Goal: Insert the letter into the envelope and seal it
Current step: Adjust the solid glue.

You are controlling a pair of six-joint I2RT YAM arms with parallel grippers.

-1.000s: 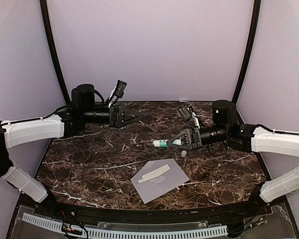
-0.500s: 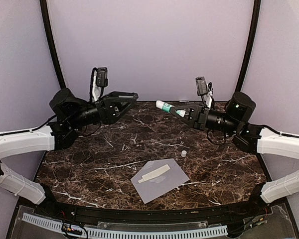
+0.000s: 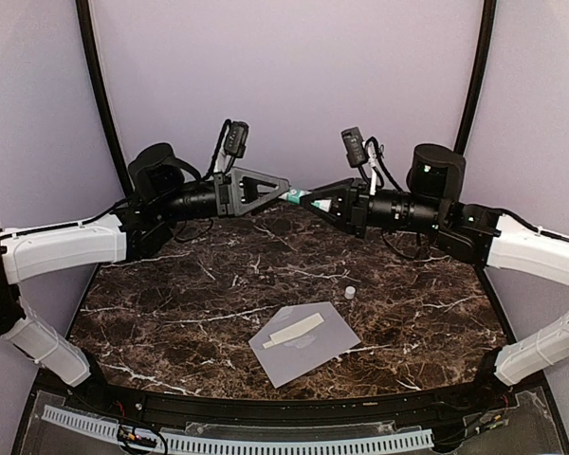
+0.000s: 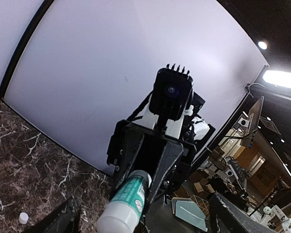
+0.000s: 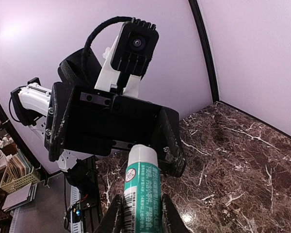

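Above the back of the desk (image 3: 171, 303), our right tool (image 3: 334, 202), clamped on the glue stick (image 3: 300, 197), has risen to meet our left tool (image 3: 283, 187), whose jaws have spread wide for what we judge a handover, while the envelope (image 3: 304, 343) lies flat near the front edge.

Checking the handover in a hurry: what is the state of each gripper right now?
Left gripper: open, gripping nothing.
Right gripper: closed, holding the glue stick.
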